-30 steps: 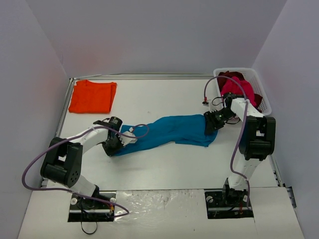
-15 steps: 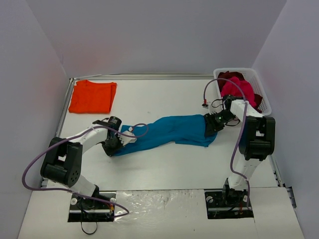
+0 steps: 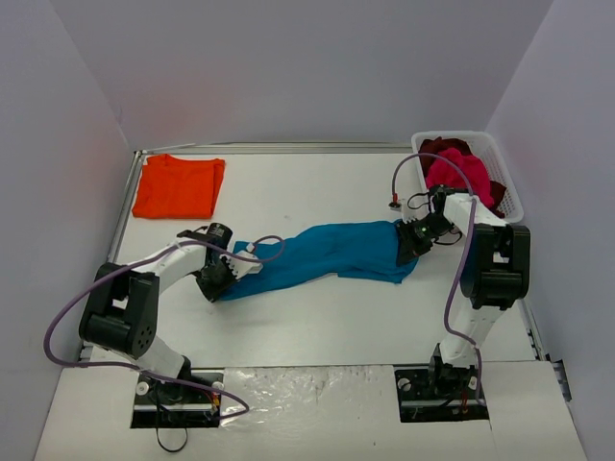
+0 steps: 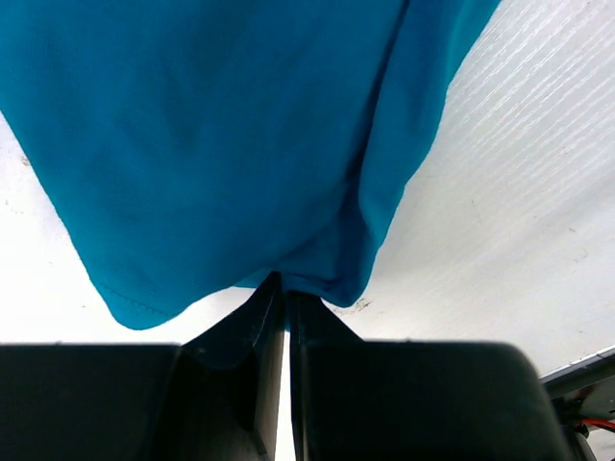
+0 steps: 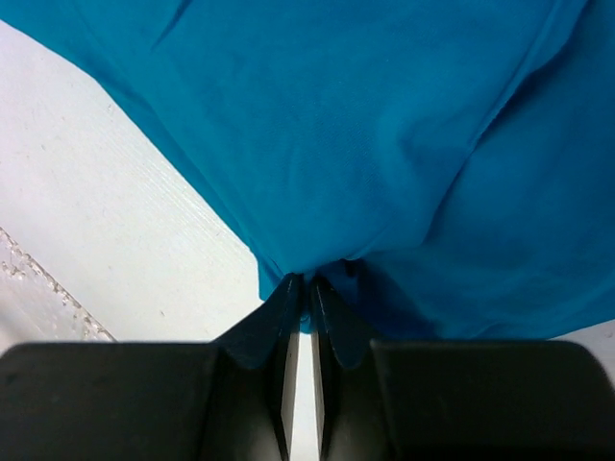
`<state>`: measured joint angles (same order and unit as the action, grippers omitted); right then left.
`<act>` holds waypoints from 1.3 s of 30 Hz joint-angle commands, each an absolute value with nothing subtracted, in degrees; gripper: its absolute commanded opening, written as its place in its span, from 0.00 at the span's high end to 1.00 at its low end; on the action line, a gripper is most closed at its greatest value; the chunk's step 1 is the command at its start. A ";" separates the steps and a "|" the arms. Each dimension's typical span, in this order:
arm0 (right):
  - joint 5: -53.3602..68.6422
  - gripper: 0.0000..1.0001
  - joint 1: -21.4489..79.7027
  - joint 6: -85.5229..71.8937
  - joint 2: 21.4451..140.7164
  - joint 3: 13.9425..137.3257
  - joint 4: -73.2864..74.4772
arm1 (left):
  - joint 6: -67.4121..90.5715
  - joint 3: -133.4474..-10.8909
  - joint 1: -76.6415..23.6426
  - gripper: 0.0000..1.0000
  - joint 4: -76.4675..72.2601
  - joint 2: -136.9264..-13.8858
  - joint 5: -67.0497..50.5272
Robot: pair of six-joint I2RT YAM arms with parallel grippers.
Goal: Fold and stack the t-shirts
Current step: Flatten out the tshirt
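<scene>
A teal-blue t-shirt [image 3: 332, 252] lies stretched across the middle of the table. My left gripper [image 3: 217, 277] is shut on its left end; the left wrist view shows the cloth [image 4: 221, 144] pinched between the jaws [image 4: 282, 286]. My right gripper [image 3: 407, 240] is shut on its right end, cloth [image 5: 384, 134] bunched at the jaw tips [image 5: 309, 283]. An orange t-shirt [image 3: 179, 184] lies folded at the far left corner. Magenta-pink [image 3: 455, 173] and dark red [image 3: 442, 147] t-shirts lie heaped in the basket.
A white slotted basket [image 3: 507, 187] stands at the far right corner. Purple cables loop from both arms over the table. Walls close in the table at left, back and right.
My right gripper has closed on the shirt's right end. The left gripper has barely moved.
</scene>
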<state>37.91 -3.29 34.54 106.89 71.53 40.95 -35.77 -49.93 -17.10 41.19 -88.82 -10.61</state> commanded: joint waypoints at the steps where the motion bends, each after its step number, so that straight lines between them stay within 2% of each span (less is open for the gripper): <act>1: 38.94 1.00 -3.16 34.89 104.85 71.54 43.15 | -35.60 -50.54 -16.17 0.98 41.22 -90.35 -13.09; 7: 36.83 1.00 -3.16 33.84 103.10 74.61 44.03 | -36.38 -55.36 -11.70 0.98 45.95 -90.62 -20.20; 19: 31.47 1.00 -3.69 31.03 100.28 92.97 50.62 | -33.84 -80.84 -1.85 0.97 61.60 -90.26 -35.24; 24: 29.89 1.00 -3.78 27.43 103.70 106.23 50.80 | -30.59 -91.39 1.82 0.98 62.40 -92.19 -36.21; 30: 29.45 1.00 -4.04 24.79 109.07 127.33 56.85 | -24.01 -111.14 7.89 0.98 65.91 -96.15 -38.83; 35: 28.56 1.00 -4.57 24.96 104.08 129.73 57.22 | -23.99 -120.05 11.86 0.98 71.01 -95.89 -42.36; 39: 30.32 1.00 -5.18 25.93 96.52 123.94 56.61 | -25.31 -116.65 13.36 0.98 71.99 -91.24 -44.12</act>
